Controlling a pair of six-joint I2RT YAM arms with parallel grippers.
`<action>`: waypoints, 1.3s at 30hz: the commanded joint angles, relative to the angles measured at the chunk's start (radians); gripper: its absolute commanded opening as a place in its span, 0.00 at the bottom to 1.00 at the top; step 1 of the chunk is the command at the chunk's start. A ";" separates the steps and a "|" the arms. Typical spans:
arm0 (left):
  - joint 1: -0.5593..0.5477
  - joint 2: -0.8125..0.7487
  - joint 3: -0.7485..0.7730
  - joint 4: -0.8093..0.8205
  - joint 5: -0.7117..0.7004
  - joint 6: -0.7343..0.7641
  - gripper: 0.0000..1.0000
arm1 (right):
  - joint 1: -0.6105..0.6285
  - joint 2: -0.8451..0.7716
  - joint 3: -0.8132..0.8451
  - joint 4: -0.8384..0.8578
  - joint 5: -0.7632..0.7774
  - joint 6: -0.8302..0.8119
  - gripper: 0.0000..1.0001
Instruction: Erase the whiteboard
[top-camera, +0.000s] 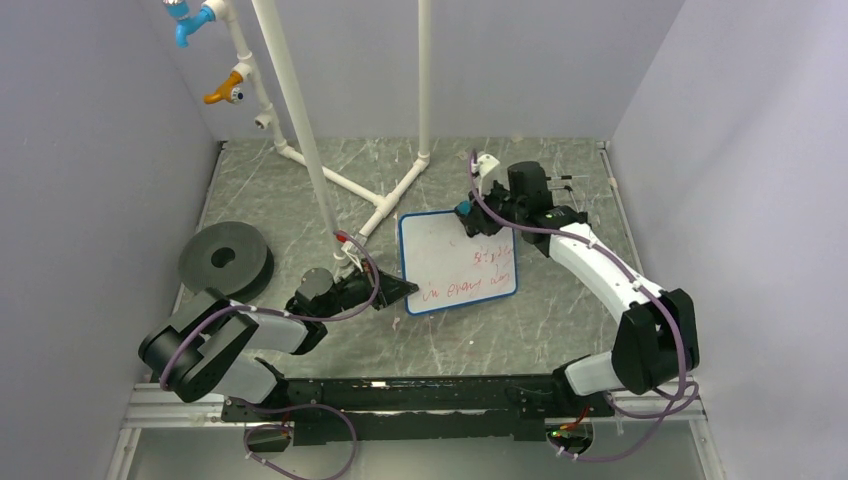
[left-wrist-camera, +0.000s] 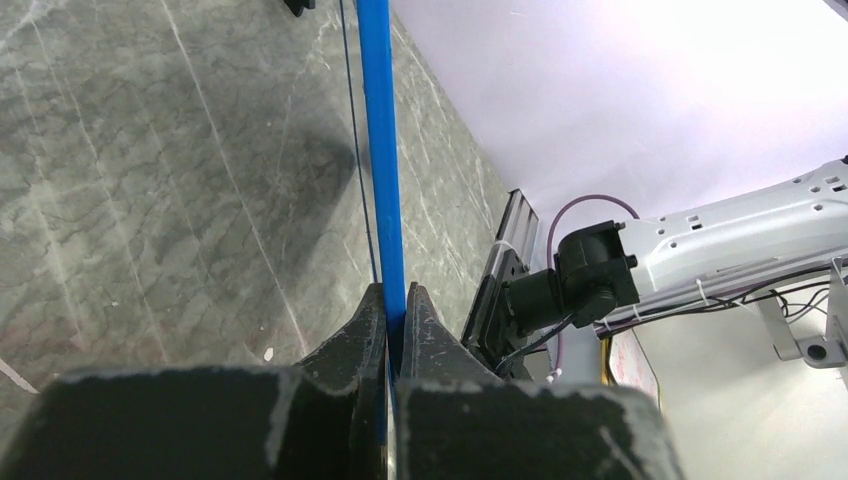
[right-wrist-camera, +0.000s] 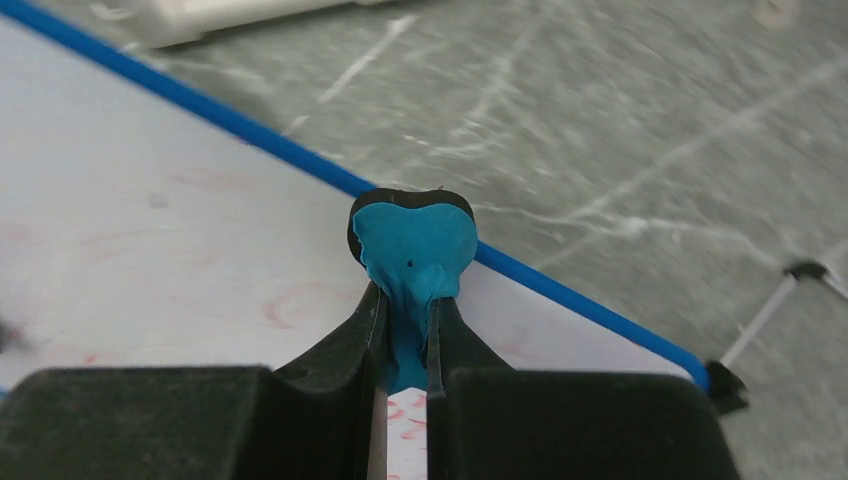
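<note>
The whiteboard (top-camera: 455, 262) is held up above the table's middle, white with a thin blue rim and red handwriting near its lower right. My left gripper (top-camera: 405, 292) is shut on the board's blue rim (left-wrist-camera: 384, 150) at its lower left corner, the rim running edge-on between the jaws. My right gripper (top-camera: 468, 215) is shut on a small teal eraser (right-wrist-camera: 413, 250) and holds it over the board's upper right part, near the blue rim (right-wrist-camera: 560, 290). Faint red smears and red writing show on the board (right-wrist-camera: 150, 250) under the jaws.
A white pipe frame (top-camera: 345, 180) stands at the back left of the board. A dark foam ring (top-camera: 225, 260) lies at the left. A thin black wire stand (top-camera: 570, 185) sits behind my right wrist. Grey walls close in both sides.
</note>
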 joint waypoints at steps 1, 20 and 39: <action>-0.012 -0.045 0.063 0.213 0.070 0.023 0.00 | -0.034 -0.011 -0.036 0.092 0.098 0.075 0.00; -0.013 -0.145 0.049 0.066 0.024 0.106 0.00 | 0.199 0.047 0.041 -0.074 0.174 -0.145 0.00; -0.014 -0.168 0.044 0.043 0.022 0.130 0.00 | 0.139 -0.135 -0.246 -0.062 0.060 -0.298 0.00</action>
